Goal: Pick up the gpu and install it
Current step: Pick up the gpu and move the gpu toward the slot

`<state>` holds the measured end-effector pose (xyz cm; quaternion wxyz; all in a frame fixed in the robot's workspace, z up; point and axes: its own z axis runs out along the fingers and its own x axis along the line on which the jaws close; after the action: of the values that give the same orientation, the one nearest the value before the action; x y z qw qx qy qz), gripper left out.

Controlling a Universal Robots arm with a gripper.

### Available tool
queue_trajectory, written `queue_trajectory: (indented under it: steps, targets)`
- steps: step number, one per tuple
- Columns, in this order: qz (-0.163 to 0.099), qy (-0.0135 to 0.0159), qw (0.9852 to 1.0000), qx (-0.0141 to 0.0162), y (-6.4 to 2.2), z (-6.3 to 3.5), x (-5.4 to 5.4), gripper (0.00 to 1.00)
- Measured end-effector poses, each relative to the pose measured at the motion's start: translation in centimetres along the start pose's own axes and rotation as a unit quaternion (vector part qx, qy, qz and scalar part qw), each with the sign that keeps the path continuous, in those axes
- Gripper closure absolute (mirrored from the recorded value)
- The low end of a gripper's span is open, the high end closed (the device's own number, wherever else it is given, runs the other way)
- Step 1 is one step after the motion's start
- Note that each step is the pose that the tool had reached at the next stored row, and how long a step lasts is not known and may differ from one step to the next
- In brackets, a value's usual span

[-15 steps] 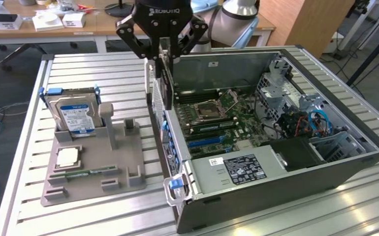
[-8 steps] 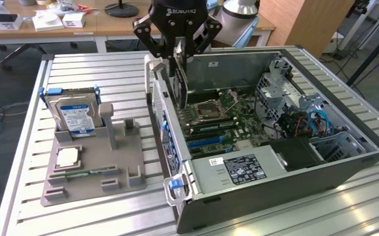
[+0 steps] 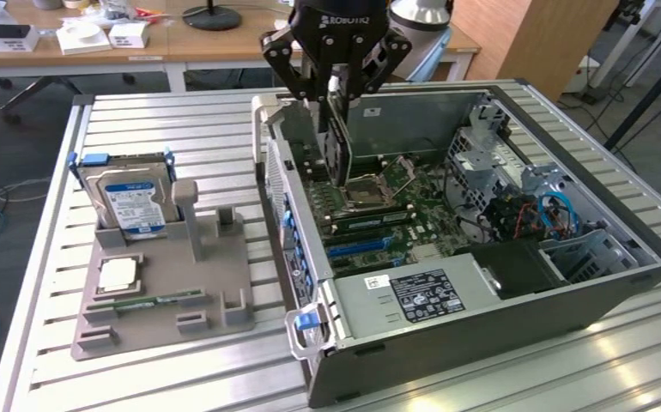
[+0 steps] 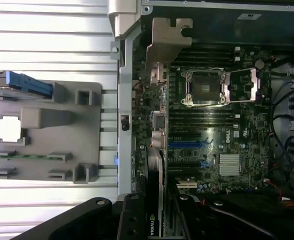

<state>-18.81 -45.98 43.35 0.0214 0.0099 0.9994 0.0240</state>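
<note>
gpu (image 3: 330, 150), thin dark card upright on edge, in the tight pinch of the gripper (image 3: 336, 96), over the motherboard (image 3: 397, 206)

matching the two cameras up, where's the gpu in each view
Exterior view: the gpu is held upright by the gripper, reaching down into the open computer case, in the picture's upper middle.
Wrist view: the gpu is seen edge-on, along the motherboard edge nearest the case's rear wall.
Shared landmark: the cpu socket, just beyond the card.
</note>
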Motion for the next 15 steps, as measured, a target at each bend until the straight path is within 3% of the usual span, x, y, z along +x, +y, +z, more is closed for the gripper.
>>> queue_trajectory:
  steps: [15]
  targets:
    - [0.009,-0.0004,1.0000,0.0004,0.07,0.24,-3.7,0.74]
